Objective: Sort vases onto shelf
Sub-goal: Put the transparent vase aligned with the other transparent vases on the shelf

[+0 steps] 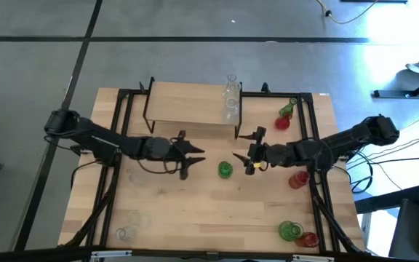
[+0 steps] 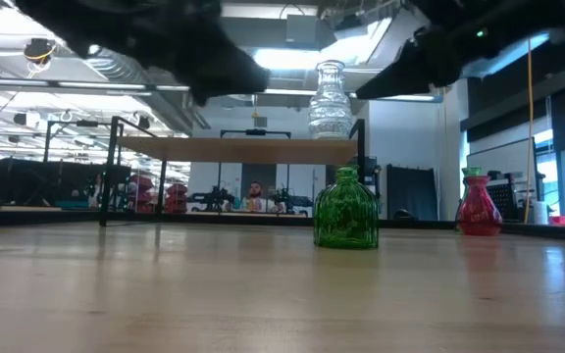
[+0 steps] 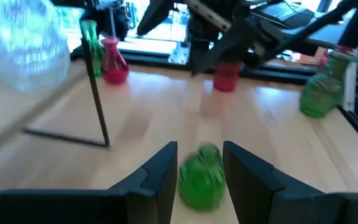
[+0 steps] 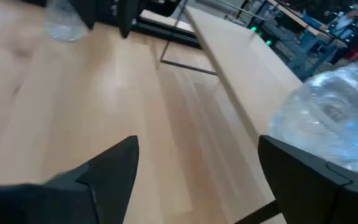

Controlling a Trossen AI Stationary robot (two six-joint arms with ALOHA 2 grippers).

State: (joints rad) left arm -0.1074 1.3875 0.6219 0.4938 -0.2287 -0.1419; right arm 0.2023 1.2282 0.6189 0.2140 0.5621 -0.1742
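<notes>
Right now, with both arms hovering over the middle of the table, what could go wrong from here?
1. The left gripper lines up on the small green ribbed glass vase with jaws open narrower than it; moving in like this could tip the vase.
2. The right gripper, jaws open, hangs close by, so the arms might collide.
3. The clear glass vase stands at the end of the light-wood shelf, and a bump could topple it.

Four cameras around the green vase (image 1: 225, 169)

One looks straight down on the worktop (image 1: 195, 211); one sits level at its surface, close to that vase; both wrist cameras face the vase's surroundings from opposite sides.
</notes>
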